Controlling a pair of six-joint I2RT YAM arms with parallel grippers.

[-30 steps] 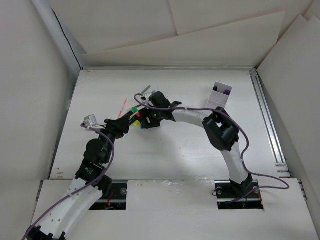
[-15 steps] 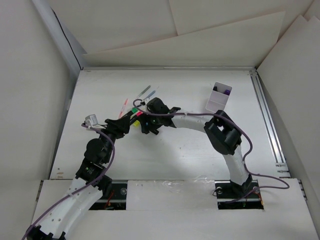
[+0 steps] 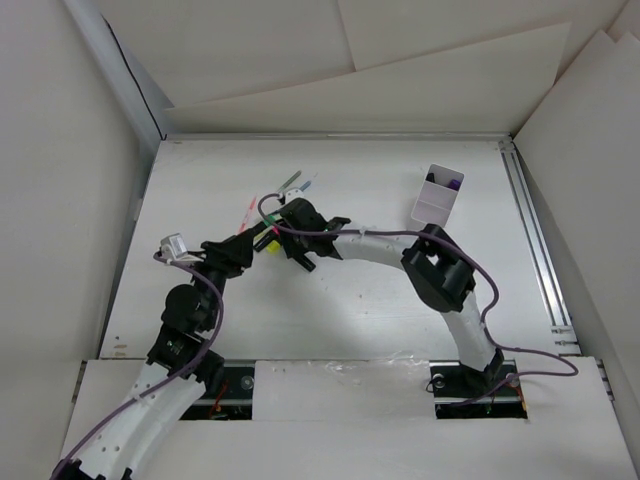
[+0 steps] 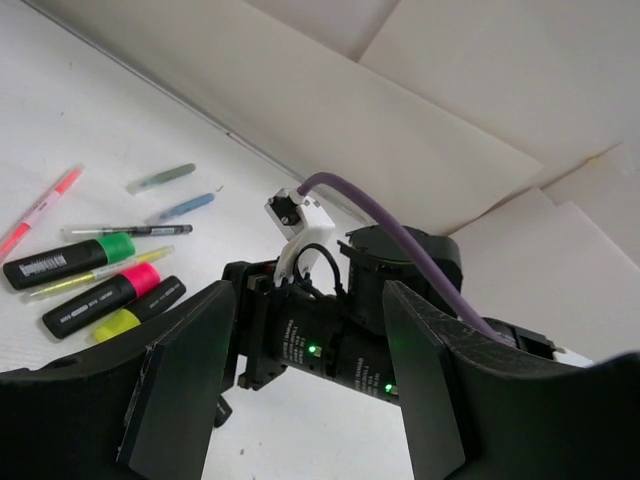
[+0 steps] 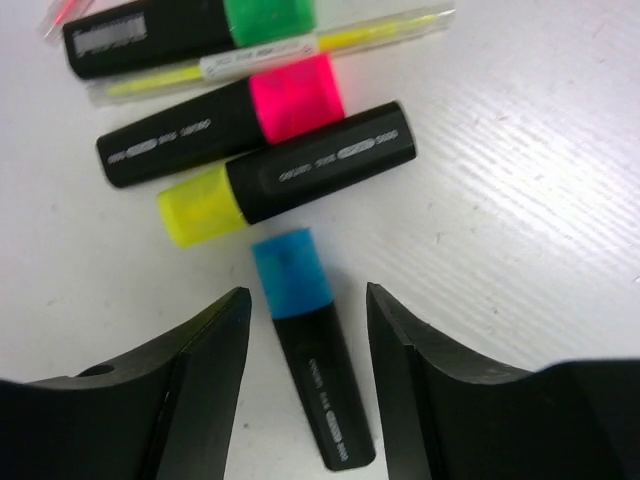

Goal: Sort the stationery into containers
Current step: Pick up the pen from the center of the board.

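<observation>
One purple-ended highlighter (image 3: 455, 184) in the box (image 3: 432, 206), upper right; others unsorted. Now right jaws spread astride blue highlighter (image 5: 305, 350), left jaws agape, empty.

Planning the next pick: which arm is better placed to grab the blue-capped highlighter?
Right. The right gripper is open astride the blue-capped highlighter; the left gripper, open and empty, only faces the right arm's wrist.

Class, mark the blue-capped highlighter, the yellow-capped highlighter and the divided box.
blue-capped highlighter (image 5: 312, 352), right wrist view, on its black body.
yellow-capped highlighter (image 5: 300, 172), right wrist view, on its black body.
divided box (image 3: 430, 209), top external view, on its pale near end.
</observation>
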